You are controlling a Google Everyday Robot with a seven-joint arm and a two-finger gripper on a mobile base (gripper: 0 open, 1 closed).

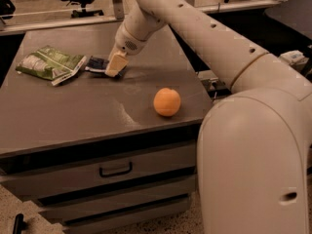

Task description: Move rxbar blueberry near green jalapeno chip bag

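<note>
One gripper, one bar, one bag, one orange on the grey top

The single gripper (116, 66) is down at the back middle of the cabinet top (73, 116), its tan fingers (117, 62) opening at the right end of the one rxbar blueberry (96, 64); the dark bar lies low and flat at the surface, its left end just beside the right edge of the one green jalapeno chip bag (48, 63), and whether bar and bag touch I cannot tell; the bag lies crumpled at the back left; a lone orange (167, 102) sits well apart near the front right edge; below, one drawer handle (115, 170) shows on the top drawer
</note>
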